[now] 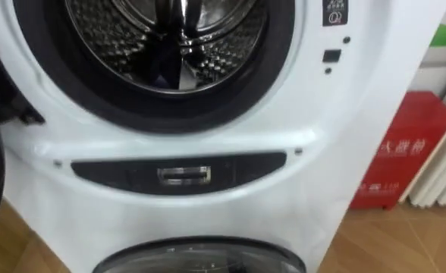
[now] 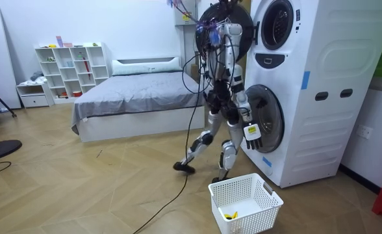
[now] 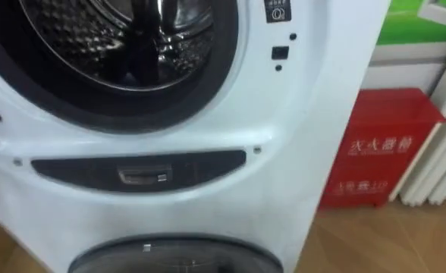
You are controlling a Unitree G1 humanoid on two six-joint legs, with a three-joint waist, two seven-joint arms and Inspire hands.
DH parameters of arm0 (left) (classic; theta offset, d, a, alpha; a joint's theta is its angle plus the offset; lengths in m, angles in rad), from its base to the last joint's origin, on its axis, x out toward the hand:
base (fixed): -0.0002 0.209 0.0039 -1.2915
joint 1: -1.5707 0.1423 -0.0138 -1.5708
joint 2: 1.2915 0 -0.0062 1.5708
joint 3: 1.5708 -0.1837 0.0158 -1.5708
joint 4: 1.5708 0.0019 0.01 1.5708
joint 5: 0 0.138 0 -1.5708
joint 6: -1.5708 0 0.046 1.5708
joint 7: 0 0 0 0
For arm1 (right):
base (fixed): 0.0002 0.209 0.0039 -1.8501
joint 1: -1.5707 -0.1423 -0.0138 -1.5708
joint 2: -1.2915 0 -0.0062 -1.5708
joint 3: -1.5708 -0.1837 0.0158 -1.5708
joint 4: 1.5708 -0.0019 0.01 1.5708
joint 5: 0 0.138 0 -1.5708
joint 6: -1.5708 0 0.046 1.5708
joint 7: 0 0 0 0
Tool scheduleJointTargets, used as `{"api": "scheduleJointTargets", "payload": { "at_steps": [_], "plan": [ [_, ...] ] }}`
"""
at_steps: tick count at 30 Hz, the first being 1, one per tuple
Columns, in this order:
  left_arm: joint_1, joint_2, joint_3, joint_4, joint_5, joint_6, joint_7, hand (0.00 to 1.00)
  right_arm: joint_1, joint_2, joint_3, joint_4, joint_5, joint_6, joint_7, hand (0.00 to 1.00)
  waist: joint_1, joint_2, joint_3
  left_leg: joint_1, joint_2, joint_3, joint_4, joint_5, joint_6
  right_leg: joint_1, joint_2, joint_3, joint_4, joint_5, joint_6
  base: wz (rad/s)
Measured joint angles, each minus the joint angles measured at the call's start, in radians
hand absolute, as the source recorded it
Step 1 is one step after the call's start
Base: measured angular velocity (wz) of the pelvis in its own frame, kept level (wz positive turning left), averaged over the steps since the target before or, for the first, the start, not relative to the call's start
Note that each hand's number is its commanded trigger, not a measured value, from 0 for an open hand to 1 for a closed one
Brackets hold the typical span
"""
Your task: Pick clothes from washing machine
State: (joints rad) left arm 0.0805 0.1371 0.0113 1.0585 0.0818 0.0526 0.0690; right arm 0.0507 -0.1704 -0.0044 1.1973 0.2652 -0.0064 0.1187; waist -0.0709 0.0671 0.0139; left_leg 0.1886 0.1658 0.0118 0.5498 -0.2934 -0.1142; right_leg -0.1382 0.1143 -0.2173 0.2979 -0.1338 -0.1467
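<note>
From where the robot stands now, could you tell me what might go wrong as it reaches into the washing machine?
The white basket sits on the floor close by its feet, so a careless step might kick or tip it. The upper drum is at head height, and the open door hangs close beside its head; a reach or turn could bump it. I cannot make out clothes in the drum, so a grasp may come up empty.

washing machine (image 1: pixel 359 114): white body
drum (image 1: pixel 117 45): silver, dotted with small holes
door ring (image 1: pixel 284 68): dark grey
control strip (image 1: pixel 102 173): black
cabinet (image 1: pixel 409 148): red, white characters
floor (image 2: pixel 80 188): light brown wood
basket (image 2: pixel 272 209): white lattice
bed cover (image 2: pixel 139 91): grey
</note>
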Motion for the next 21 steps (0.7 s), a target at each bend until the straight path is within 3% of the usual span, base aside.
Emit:
{"api": "scheduleJointTargets", "payload": {
  "at_steps": [3,4,6,7,8,9,10,11,12,13,14,16,17,18,19,20,21],
  "plan": [
    [-0.040,-0.010,-0.021,-0.006,0.001,-0.023,-0.003,0.00,-0.014,0.008,-0.014,-0.004,-0.011,-0.015,-0.010,0.00,-0.003,0.006,0.0009,0.037,-0.005,-0.025,-0.195,-0.059,0.014,-0.082,-0.004,-0.007,0.026,0.038,0.006,0.01],
    [-0.041,-0.010,-0.031,-0.006,0.002,-0.030,-0.007,0.00,-0.012,0.009,-0.020,-0.004,-0.009,-0.017,-0.010,0.00,-0.004,0.008,-0.0003,0.051,-0.007,-0.029,-0.273,-0.076,0.017,-0.105,-0.005,-0.007,0.026,0.068,0.013,-0.08],
    [-0.040,-0.008,-0.034,0.003,0.009,-0.037,-0.012,0.00,-0.006,0.013,-0.029,-0.021,-0.004,-0.017,-0.012,0.00,-0.004,0.001,0.0002,0.050,-0.039,-0.026,-0.347,-0.083,0.038,-0.135,-0.022,-0.003,0.009,0.122,0.028,-0.05],
    [-0.039,-0.008,-0.034,0.023,0.008,-0.041,-0.013,0.00,-0.001,0.017,-0.034,-0.033,-0.002,-0.018,-0.014,0.00,-0.003,-0.013,-0.0003,0.037,-0.070,-0.020,-0.362,-0.077,0.060,-0.148,-0.043,0.019,-0.010,0.165,0.047,-0.15],
    [-0.031,-0.008,-0.036,0.033,0.008,-0.041,-0.015,0.00,0.001,0.017,-0.035,-0.040,-0.002,-0.015,-0.015,0.00,-0.005,-0.025,-0.0082,0.013,-0.100,0.006,-0.358,-0.064,0.096,-0.150,-0.064,0.041,-0.053,0.221,0.068,-0.16],
    [-0.024,-0.007,-0.038,0.039,0.004,-0.042,-0.015,0.00,0.002,0.017,-0.035,-0.040,0.002,-0.014,-0.017,0.00,-0.006,-0.027,-0.0097,0.002,-0.113,0.020,-0.355,-0.057,0.112,-0.148,-0.072,0.053,-0.077,0.249,0.078,0.00],
    [-0.018,-0.006,-0.052,0.059,-0.010,-0.045,-0.015,0.00,0.005,0.014,-0.037,-0.044,0.011,-0.014,-0.022,0.00,-0.011,-0.026,-0.0098,-0.016,-0.129,0.062,-0.349,-0.053,0.145,-0.145,-0.094,0.071,-0.091,0.290,0.114,0.31],
    [-0.004,-0.002,-0.055,0.067,-0.012,-0.047,-0.013,0.00,0.022,0.021,-0.065,-0.045,0.029,-0.013,-0.027,0.00,-0.013,-0.019,-0.0067,-0.021,-0.125,0.124,-0.342,-0.051,0.146,-0.147,-0.120,0.076,0.017,0.217,0.129,0.40],
    [0.012,-0.002,-0.055,0.067,-0.012,-0.050,-0.010,0.00,0.029,0.020,-0.079,-0.045,0.043,-0.012,-0.030,0.00,-0.012,-0.023,-0.0067,-0.021,-0.126,0.127,-0.344,-0.041,0.149,-0.145,-0.136,0.075,0.089,0.162,0.132,0.43],
    [0.037,-0.004,-0.055,0.067,-0.012,-0.050,-0.007,0.00,0.032,0.011,-0.084,-0.044,0.048,-0.012,-0.033,0.00,-0.011,-0.011,-0.0141,-0.020,-0.123,0.131,-0.347,-0.026,0.151,-0.114,-0.158,0.048,0.202,0.077,0.142,0.38],
    [0.045,-0.002,-0.055,0.067,-0.012,-0.050,-0.006,0.00,0.032,0.002,-0.073,-0.037,0.045,-0.014,-0.034,0.00,-0.006,-0.011,-0.0121,-0.021,-0.122,0.152,-0.348,-0.013,0.149,-0.064,-0.189,0.039,0.271,0.004,0.153,0.39],
    [0.058,0.007,-0.050,0.067,-0.012,-0.051,-0.006,0.00,0.035,0.002,-0.051,-0.022,0.037,-0.014,-0.033,0.00,0.008,-0.027,-0.0122,-0.020,-0.128,0.193,-0.357,0.005,0.142,0.028,-0.218,0.050,0.305,-0.085,0.164,0.18],
    [0.071,0.011,-0.030,0.065,-0.014,-0.052,-0.005,0.00,0.041,0.006,-0.028,-0.018,0.033,-0.014,-0.030,0.00,0.029,-0.045,-0.0177,-0.021,-0.131,0.221,-0.358,0.010,0.136,0.084,-0.223,0.055,0.278,-0.125,0.172,-0.22],
    [0.078,0.011,-0.016,0.065,-0.014,-0.052,-0.004,0.00,0.041,0.008,-0.011,-0.015,0.026,-0.013,-0.029,0.00,0.044,-0.049,-0.0177,-0.021,-0.132,0.234,-0.356,0.012,0.129,0.104,-0.220,0.057,0.235,-0.136,0.179,-0.61],
    [0.087,0.009,0.014,0.065,-0.013,-0.052,-0.002,0.00,0.040,0.011,0.024,-0.011,0.000,-0.014,-0.029,0.00,0.071,-0.056,-0.0137,-0.027,-0.131,0.251,-0.343,0.012,0.114,0.126,-0.205,0.077,0.141,-0.145,0.172,-0.73],
    [0.088,0.004,0.030,0.065,-0.013,-0.053,-0.001,0.00,0.039,0.010,0.052,-0.010,-0.013,-0.015,-0.028,0.00,0.087,-0.056,-0.0140,-0.040,-0.126,0.263,-0.332,0.015,0.106,0.129,-0.183,0.100,0.085,-0.136,0.147,-0.59],
    [0.088,0.003,0.032,0.065,-0.014,-0.057,-0.002,0.00,0.039,0.012,0.058,-0.009,-0.018,-0.015,-0.027,0.00,0.089,-0.055,-0.0138,-0.044,-0.121,0.259,-0.329,0.018,0.103,0.129,-0.172,0.106,0.066,-0.128,0.142,-0.40]
  ]
}}
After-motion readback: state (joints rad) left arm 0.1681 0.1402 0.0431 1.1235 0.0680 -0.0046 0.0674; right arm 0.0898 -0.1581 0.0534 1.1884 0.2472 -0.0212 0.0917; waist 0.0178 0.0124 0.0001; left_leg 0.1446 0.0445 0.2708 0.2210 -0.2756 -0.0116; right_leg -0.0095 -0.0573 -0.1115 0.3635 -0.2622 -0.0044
